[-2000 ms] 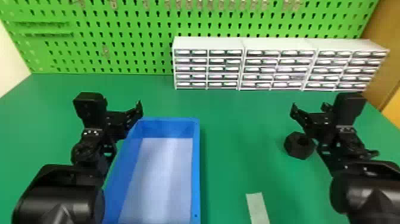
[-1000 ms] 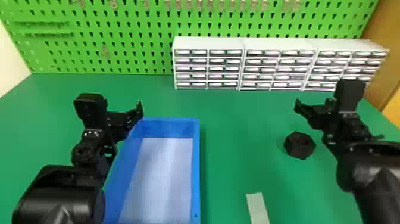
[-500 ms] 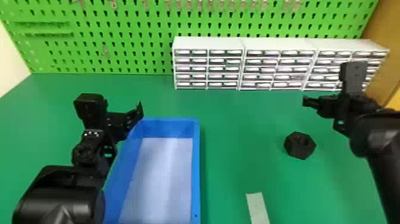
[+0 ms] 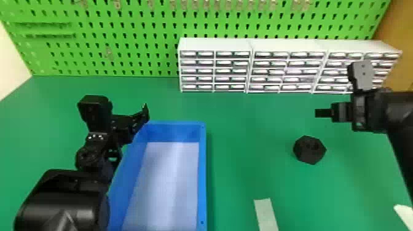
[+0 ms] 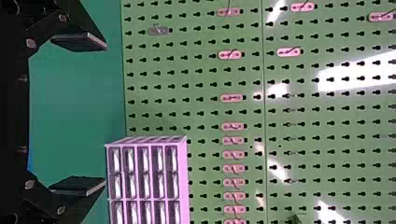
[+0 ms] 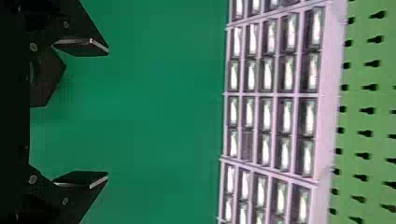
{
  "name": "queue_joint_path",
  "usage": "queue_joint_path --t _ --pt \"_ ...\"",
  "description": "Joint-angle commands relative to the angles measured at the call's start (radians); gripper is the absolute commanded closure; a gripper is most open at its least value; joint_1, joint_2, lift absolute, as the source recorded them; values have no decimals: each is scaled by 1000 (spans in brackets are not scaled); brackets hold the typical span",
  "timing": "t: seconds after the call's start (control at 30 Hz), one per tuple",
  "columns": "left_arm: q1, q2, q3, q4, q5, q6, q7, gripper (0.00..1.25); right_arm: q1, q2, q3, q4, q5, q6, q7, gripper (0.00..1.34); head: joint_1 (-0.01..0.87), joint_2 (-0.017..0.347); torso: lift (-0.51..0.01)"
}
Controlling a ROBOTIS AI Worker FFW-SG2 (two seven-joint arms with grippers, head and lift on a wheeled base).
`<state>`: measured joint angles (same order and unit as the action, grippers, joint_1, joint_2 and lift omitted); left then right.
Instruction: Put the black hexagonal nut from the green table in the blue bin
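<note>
My right gripper [image 4: 322,113] is up and to the right of the black hexagonal nut [image 4: 309,150], which lies on the green table [image 4: 245,123]. In the right wrist view the right gripper [image 6: 81,113] stands open, and part of the nut [image 6: 46,79] shows beside its base, nothing between the fingers. The blue bin [image 4: 202,172] holds nothing that I can see. My left gripper [image 4: 143,118] is parked by the bin's far left corner; in the left wrist view the left gripper [image 5: 79,113] is open with nothing held.
White drawer cabinets [image 4: 215,44] line the table's back edge before a green pegboard [image 4: 138,30]. A pale strip [image 4: 265,215] lies on the table between bin and nut, towards the front. A white object [image 4: 404,215] shows at the lower right edge.
The right arm has swung outward to the right and away from the nut, its gripper turning to point left. The nut and the left arm have stayed where they were.
</note>
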<state>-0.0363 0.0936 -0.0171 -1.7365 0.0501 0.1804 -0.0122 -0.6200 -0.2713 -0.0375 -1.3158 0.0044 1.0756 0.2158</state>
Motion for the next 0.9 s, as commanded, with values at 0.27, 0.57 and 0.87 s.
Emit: queue_joint_path --t 0.27,0.57,0.87 --pt "-2 0 -1 2 -6 1 0 248 -118 -11 85 236 97 58 140 337 686 51 -96" --pt "-2 0 -1 2 -7 2 0 246 -165 4 96 375 190 53 226 338 686 51 -96" --pt "-4 0 -1 3 -10 2 0 246 -176 15 90 425 221 32 244 340 686 51 -96"
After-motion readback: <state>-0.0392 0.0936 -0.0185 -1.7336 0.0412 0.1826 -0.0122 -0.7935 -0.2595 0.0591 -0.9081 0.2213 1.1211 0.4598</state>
